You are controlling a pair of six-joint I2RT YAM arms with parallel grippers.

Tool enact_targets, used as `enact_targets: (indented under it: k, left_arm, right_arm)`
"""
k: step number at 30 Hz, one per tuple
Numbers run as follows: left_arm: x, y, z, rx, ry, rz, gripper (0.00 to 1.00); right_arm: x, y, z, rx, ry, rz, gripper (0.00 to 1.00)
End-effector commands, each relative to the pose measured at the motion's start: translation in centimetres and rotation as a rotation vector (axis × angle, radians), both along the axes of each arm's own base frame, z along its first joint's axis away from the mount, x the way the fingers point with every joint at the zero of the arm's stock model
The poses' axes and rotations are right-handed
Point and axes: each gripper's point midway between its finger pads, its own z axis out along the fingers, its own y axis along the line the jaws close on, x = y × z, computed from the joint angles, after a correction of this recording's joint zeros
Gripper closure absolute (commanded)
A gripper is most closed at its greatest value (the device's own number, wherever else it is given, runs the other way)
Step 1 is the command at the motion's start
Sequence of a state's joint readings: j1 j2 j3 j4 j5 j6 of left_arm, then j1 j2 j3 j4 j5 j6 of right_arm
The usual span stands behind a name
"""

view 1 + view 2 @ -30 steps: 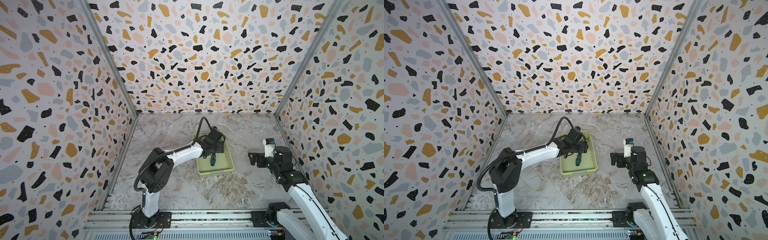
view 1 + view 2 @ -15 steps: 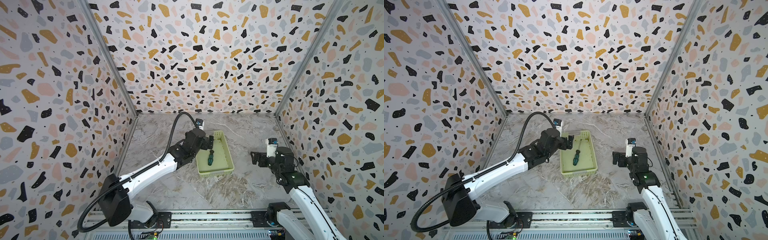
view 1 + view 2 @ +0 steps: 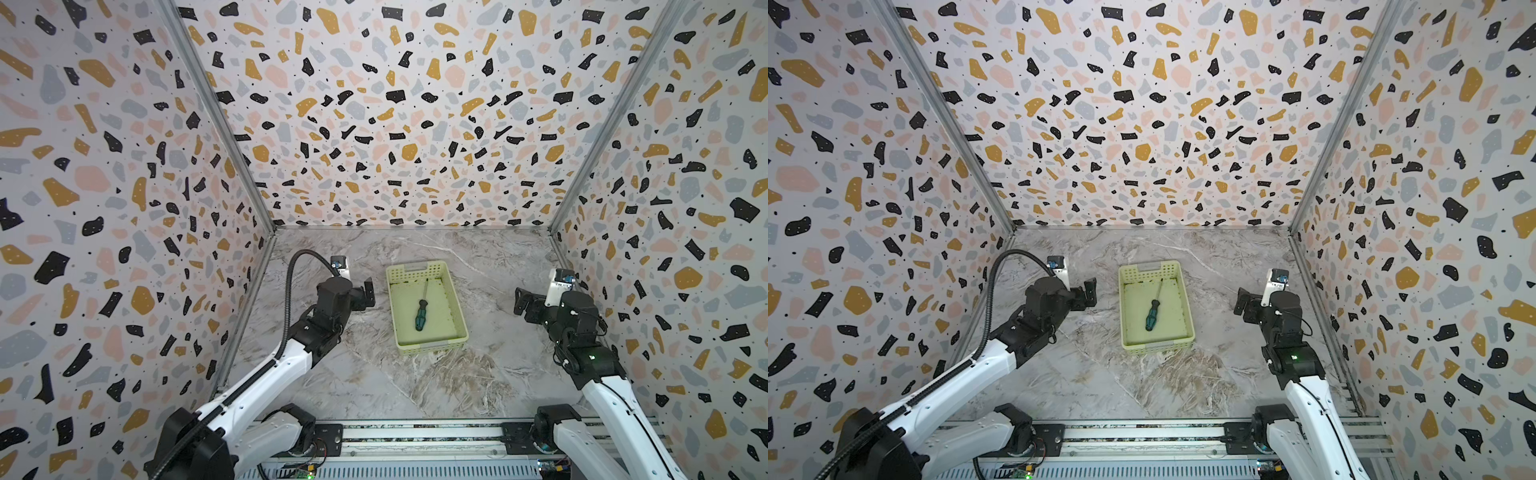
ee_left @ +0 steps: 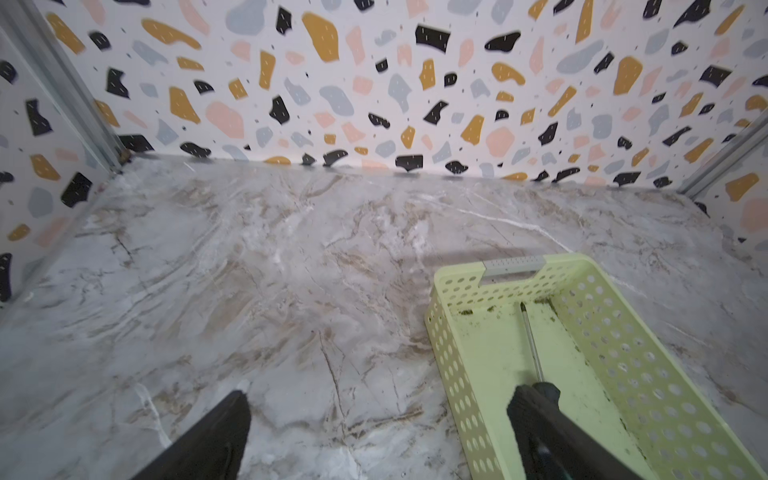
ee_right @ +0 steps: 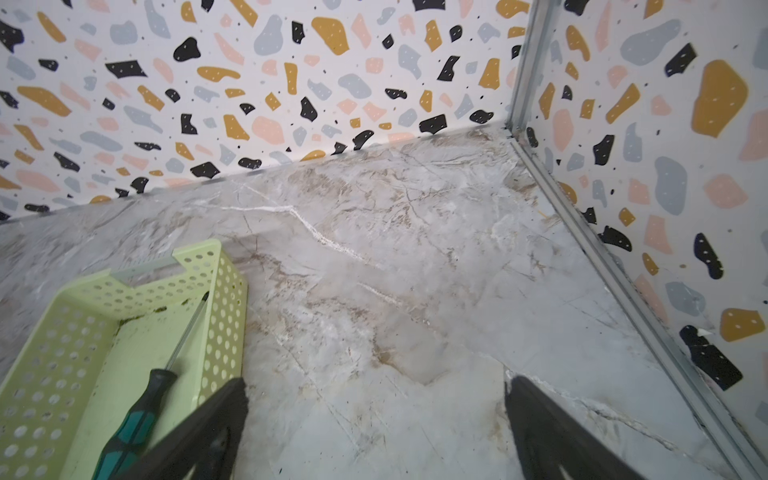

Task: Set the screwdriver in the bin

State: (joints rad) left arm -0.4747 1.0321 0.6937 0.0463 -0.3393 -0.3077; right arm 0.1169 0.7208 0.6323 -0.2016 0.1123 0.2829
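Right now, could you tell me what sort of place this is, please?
Probably a robot test enclosure: terrazzo-print walls box in a marble-look tabletop, and two arms stand on a metal rail at its front.

the bin stands mid-tabletop, open from above; its perforated walls block side entry. the screwdriver lies along the base, with bare strips on both sides of it. bare tabletop surrounds the bin. the left gripper and right gripper flank it, both apart from it. enclosure walls bound three sides.
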Motion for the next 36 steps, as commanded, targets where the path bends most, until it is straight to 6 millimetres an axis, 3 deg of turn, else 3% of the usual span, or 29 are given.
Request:
enact_targets:
  k: [1,10,15,21,36]
  left_arm:
    - [0.4,2.8,1.5,0.01,-0.106,0.082,0.0]
    - [-1.0,8.7,1.1,0.071,-0.233,0.351,0.0]
    - [-1.2,9.1,0.3,0.099,-0.292,0.364,0.0]
    - [-2.0,10.4,-0.5,0.143,-0.331,0.403,0.0]
    - [-2.9,12.8,-5.1,0.279,-0.293,0.464,0.01]
  right_arm:
    - [1.0,-1.0,1.0,0.019,-0.05,-0.071,0.01]
    - [2.8,-0.7,-0.2,0.021,-0.156,-0.059,0.01]
    - [3.1,-0.5,-1.5,0.037,-0.239,-0.052,0.01]
    - [3.5,-0.9,-4.0,-0.046,-0.17,-0.055,0.01]
    - [5.0,-0.1,-7.1,-0.115,-0.133,-0.022,0.01]
